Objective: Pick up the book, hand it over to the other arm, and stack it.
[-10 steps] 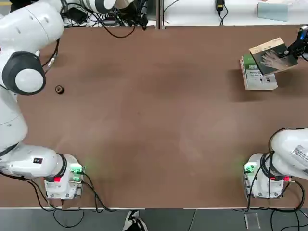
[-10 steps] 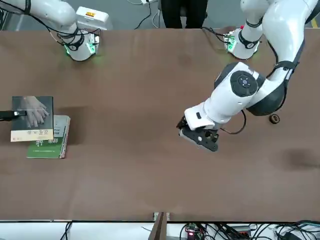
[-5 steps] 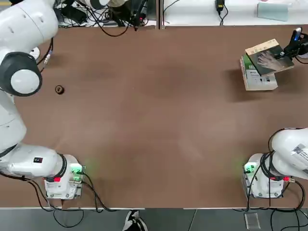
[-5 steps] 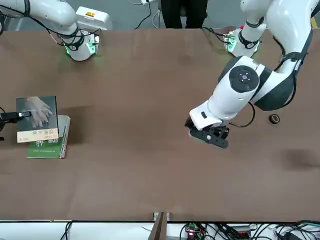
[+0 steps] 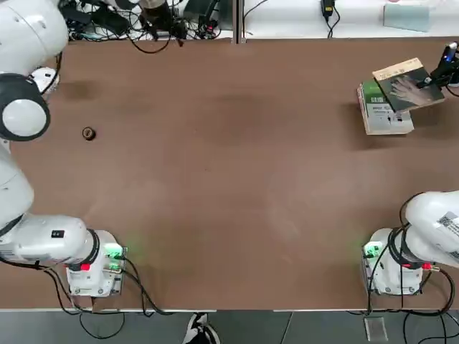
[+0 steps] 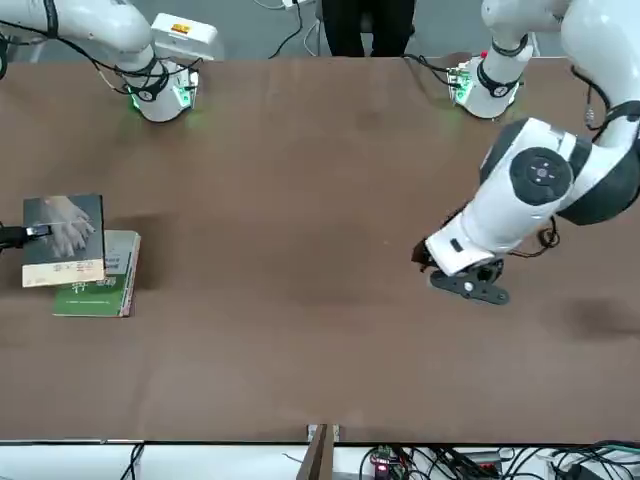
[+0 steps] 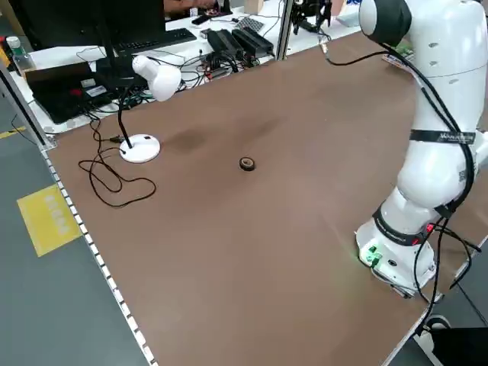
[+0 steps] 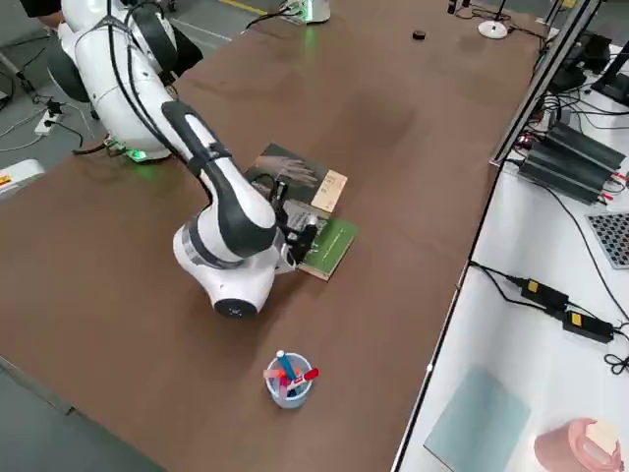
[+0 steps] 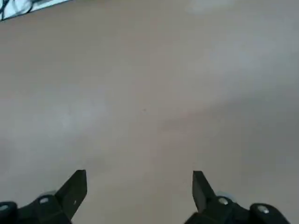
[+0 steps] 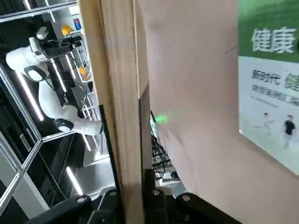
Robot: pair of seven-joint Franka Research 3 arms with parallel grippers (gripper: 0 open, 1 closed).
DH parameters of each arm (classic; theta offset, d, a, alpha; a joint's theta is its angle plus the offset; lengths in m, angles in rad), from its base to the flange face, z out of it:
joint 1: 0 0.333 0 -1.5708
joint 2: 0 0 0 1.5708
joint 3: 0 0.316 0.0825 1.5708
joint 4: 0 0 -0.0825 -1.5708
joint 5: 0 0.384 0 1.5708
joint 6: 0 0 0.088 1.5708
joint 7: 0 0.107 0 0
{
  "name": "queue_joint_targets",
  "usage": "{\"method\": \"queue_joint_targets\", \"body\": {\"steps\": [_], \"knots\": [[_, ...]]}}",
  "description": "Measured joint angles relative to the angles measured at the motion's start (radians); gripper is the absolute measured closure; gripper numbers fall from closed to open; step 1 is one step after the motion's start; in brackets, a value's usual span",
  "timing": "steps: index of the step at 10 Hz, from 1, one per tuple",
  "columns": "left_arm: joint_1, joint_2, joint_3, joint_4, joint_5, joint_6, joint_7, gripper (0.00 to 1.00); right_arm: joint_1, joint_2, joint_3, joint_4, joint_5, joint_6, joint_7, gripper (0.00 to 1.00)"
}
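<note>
Right gripper: fingers clenched on the edge of the book, at the far right side of the table as seen from overhead. The book is a thin paperback, dark grey-green cover with a pale hand picture and a tan band along one edge. It is held over the green-and-white book, overlapping it; whether the two touch cannot be told. In the right wrist view the held book's edge fills the picture between the fingers.

Left gripper: fingers spread wide, grasping nothing, above bare tabletop on the left half of the table. The left wrist view shows both fingertips far apart with only brown surface between them.

Writing: the green-and-white book's cover carries white Chinese characters on the green field, smaller lines below and two small walking figures. Text on the tan band is too small to read.

Surroundings: a small dark ring lies well apart on the left side. A cup of pens stands near the right arm. A white desk lamp stands at the far left corner. Nothing stands between the grippers.
</note>
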Motion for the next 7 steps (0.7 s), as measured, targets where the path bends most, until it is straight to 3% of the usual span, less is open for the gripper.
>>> {"method": "queue_joint_targets", "body": {"steps": [7], "knots": [[0.120,-0.073,-0.047,-0.114,0.000,0.008,0.000,0.00,-0.003,0.082,0.011,0.070,-0.123,0.083,-0.076,0.84]]}}
